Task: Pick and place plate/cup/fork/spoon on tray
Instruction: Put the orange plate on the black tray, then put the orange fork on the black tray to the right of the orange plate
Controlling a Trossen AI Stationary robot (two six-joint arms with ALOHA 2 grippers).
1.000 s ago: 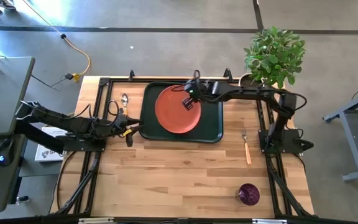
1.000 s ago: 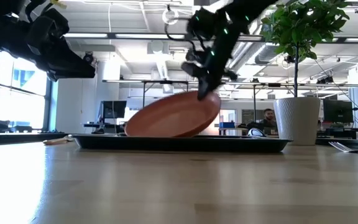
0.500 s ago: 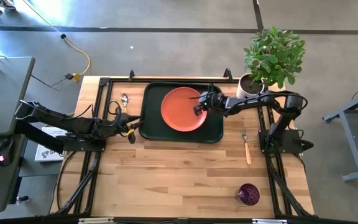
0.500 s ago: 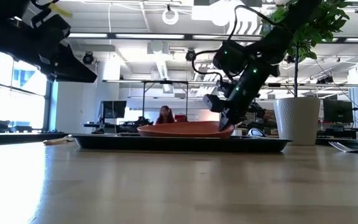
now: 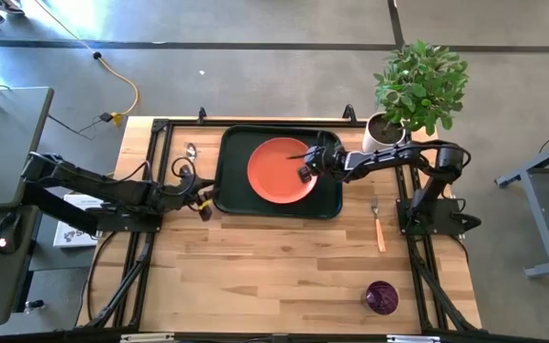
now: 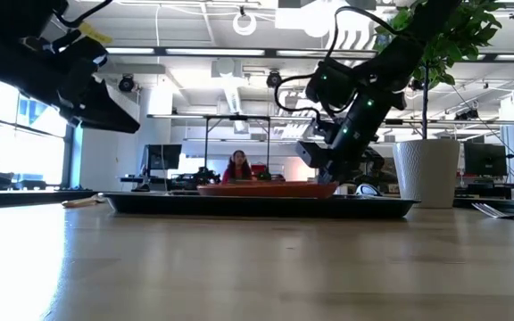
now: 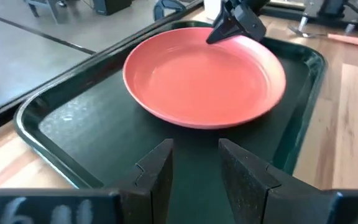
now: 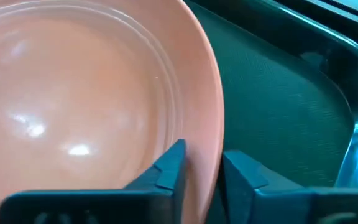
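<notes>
Green tray [image 5: 327, 205], plate [image 5: 279, 171], right hand [image 5: 306, 164] astride rim

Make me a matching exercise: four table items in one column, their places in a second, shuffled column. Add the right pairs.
Items:
1. plate
2. cup
3. fork
4. spoon

Places:
A. on the bare wood just left of the tray
B. lying flat on the tray
C. on the wood right of the tray
D. alone near the table's front right corner

Pairs: 1-B, 2-D, 3-C, 4-A
</notes>
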